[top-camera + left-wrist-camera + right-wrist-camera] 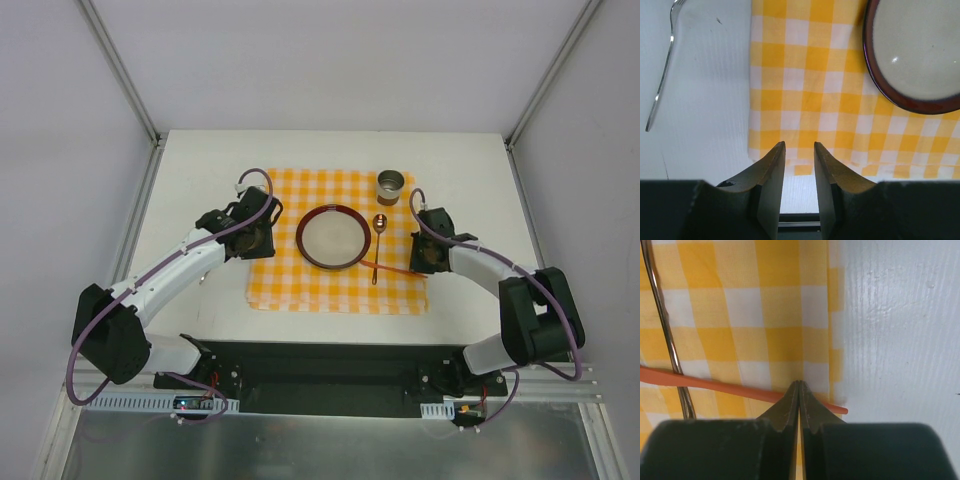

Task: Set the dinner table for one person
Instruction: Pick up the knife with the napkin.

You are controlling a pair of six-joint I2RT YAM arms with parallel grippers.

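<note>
The white tabletop (200, 170) lies under both grippers, its middle covered by a checked mat (300, 290). The left gripper (799, 145) hovers low over the mat's left edge with its jaws a narrow gap apart and nothing between them; bare tabletop shows just below its fingertips. The right gripper (799, 382) sits over the mat's right edge with its jaws pressed together. Its tip is right above an orange stick (715, 385) that lies across the mat and pokes a little onto the tabletop; whether the tip touches the stick cannot be told. A plate (300, 240) rests mid-mat between the two grippers, with a spoon (378, 245) just to its right, crossed by the stick. A cup (391, 186) stands at the mat's far right corner. A fork (662, 80) lies on bare tabletop off the mat — seen clearly only from the left wrist. The left arm (170, 270) stretches long and low from the near left corner, angled in toward the mat. The right arm (490, 265) is folded, elbow out by the tabletop's right edge — forearm reaching left to the mat.
</note>
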